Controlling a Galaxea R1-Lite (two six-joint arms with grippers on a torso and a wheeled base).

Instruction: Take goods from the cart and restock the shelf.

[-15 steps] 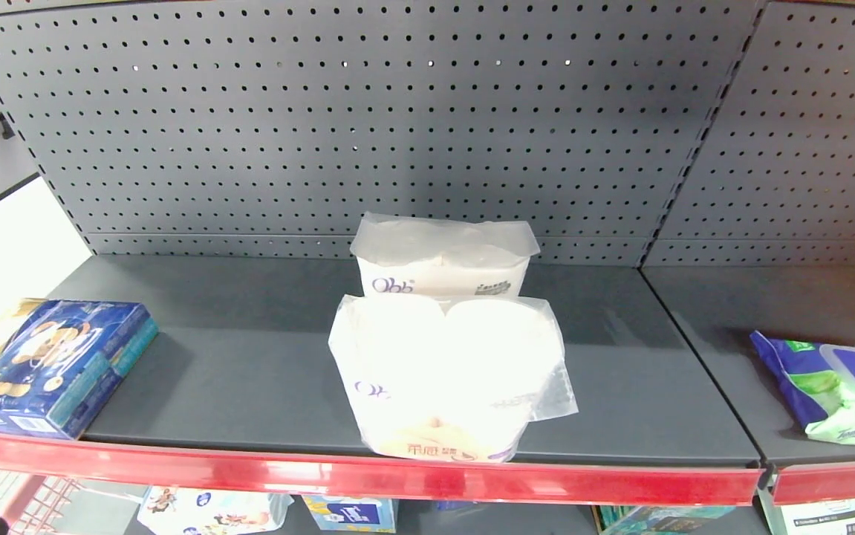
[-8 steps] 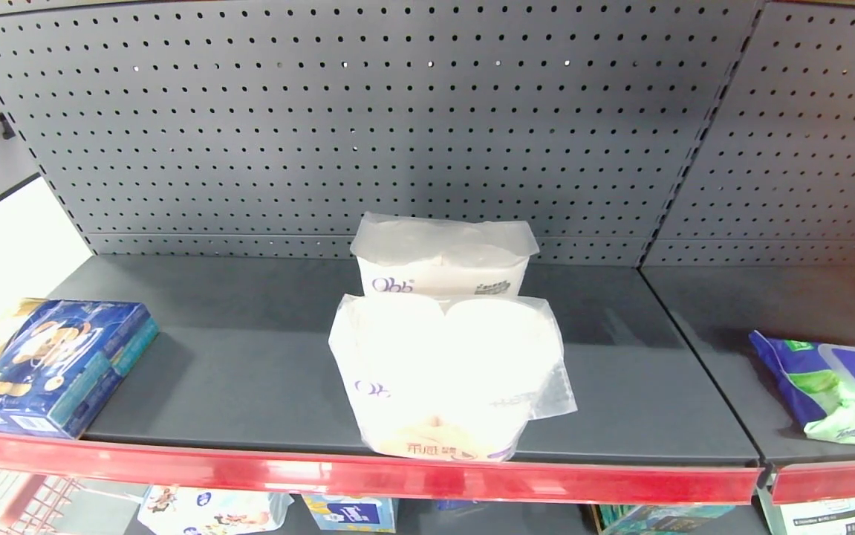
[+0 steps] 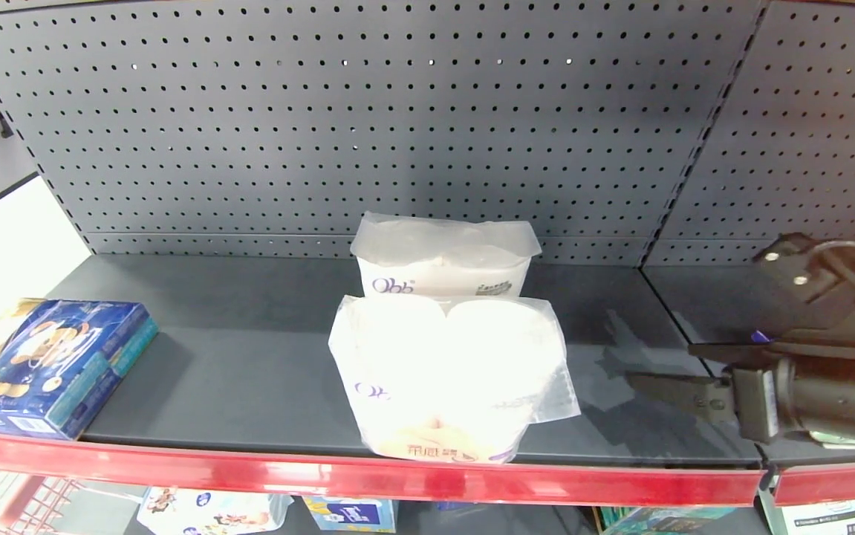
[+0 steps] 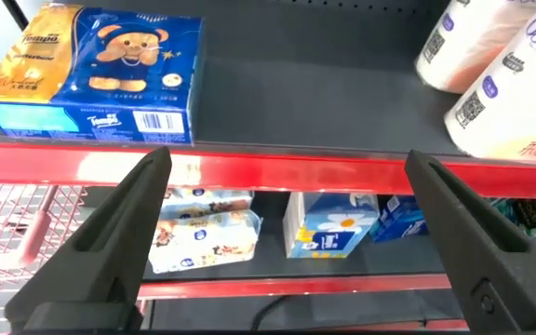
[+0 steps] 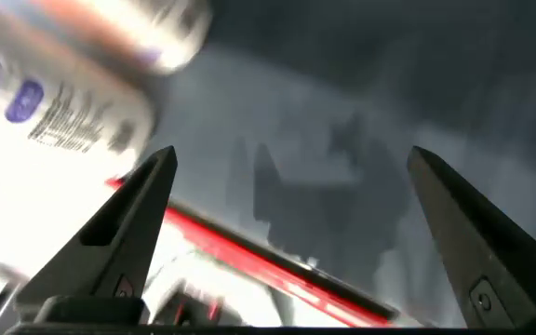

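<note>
Now the right gripper [image 3: 663, 365] has come in just right of the front roll pack [image 3: 442, 371], its dark tapered fingers spread wide and empty over the matte grey shelf [image 3: 249, 357]. That soft, glossy film-wrapped pack stands at the shelf's red lip [image 3: 249, 475]; a second pack [image 3: 442, 260] sits just behind it, a blue carton [image 3: 52, 364] well to its left. My left gripper [image 4: 287, 163] hangs wide open, empty, before that lip.
</note>
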